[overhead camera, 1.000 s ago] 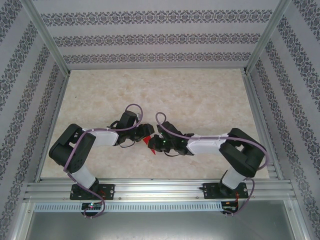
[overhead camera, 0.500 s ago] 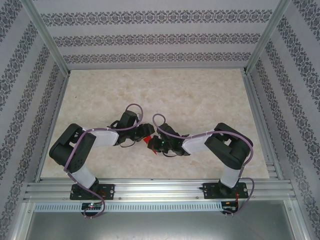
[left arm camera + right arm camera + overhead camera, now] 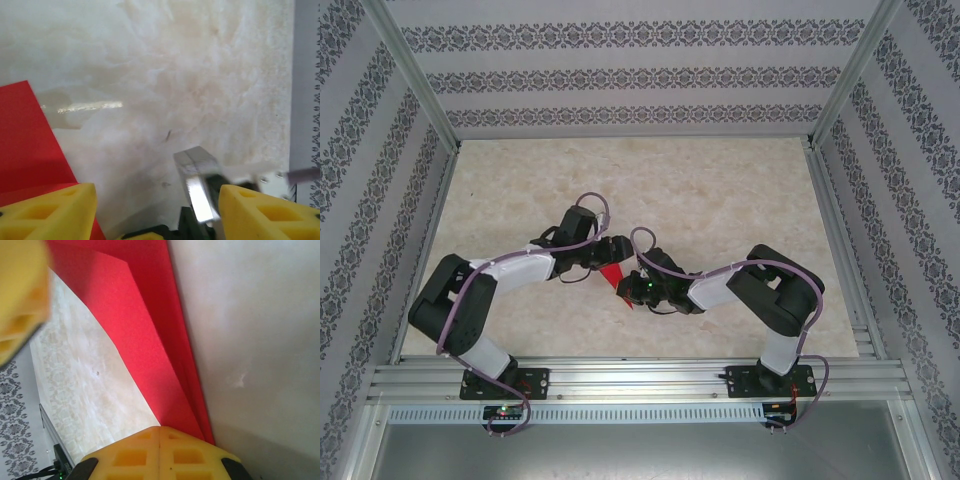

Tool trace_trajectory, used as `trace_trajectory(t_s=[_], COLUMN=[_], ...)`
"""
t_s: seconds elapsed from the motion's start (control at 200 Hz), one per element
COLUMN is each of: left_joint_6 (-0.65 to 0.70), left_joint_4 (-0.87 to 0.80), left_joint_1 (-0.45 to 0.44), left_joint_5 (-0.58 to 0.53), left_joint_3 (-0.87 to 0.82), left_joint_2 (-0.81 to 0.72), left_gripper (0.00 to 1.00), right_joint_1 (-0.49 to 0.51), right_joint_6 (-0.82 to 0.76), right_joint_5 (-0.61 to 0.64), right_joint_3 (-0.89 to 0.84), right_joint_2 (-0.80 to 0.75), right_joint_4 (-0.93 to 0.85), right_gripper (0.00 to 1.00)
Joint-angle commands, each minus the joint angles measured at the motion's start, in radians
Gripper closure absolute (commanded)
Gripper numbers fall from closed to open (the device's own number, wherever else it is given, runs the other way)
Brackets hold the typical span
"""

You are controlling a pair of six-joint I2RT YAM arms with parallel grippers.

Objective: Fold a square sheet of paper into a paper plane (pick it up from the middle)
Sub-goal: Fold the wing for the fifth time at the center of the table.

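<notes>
The square sheet of paper, bright red, is folded into a narrow layered shape, the paper plane (image 3: 612, 272). It hangs between the two grippers near the table's middle front. My right gripper (image 3: 160, 434) is shut on one end of the plane (image 3: 145, 340), whose layers run up and away from the yellow fingertips. My left gripper (image 3: 157, 202) is open with bare table between its jaws. The red paper (image 3: 25, 140) lies at the outer side of its left finger (image 3: 50, 210). From above, the left gripper (image 3: 608, 257) and right gripper (image 3: 638, 289) stand close together.
The beige marbled table (image 3: 720, 200) stretches back to patterned walls. An aluminium rail (image 3: 640, 380) runs along the near edge, carrying both arm bases. A blurred shiny metal part (image 3: 197, 185) shows just inside the left gripper's right finger.
The left arm has risen, and its jaws have opened wider. The right arm drew its elbow in early on. More red paper now shows between the grippers.
</notes>
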Motion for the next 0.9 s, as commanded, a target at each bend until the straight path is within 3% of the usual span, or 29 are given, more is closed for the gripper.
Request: trace_trajectory(t_s=[0.0, 0.145, 0.29, 0.894], left_joint_6=[0.049, 0.033, 0.019, 0.068], left_joint_4=[-0.051, -0.004, 0.038, 0.067], left_joint_1=[0.013, 0.012, 0.013, 0.038], left_joint_5=[-0.004, -0.019, -0.025, -0.103], left_joint_3=[-0.014, -0.067, -0.082, -0.067], left_joint_2=[-0.042, -0.04, -0.007, 0.106], left_gripper=[0.39, 0.51, 0.56, 0.61], right_joint_1=[0.004, 0.004, 0.004, 0.012], right_joint_6=[0.016, 0.02, 0.025, 0.003], right_joint_5=[0.001, 0.002, 0.003, 0.002], right_joint_3=[-0.046, -0.041, -0.043, -0.058], right_joint_2=[0.069, 0.073, 0.081, 0.06], right_joint_4=[-0.169, -0.17, -0.169, -0.243], right_gripper=[0.99, 0.99, 0.99, 1.0])
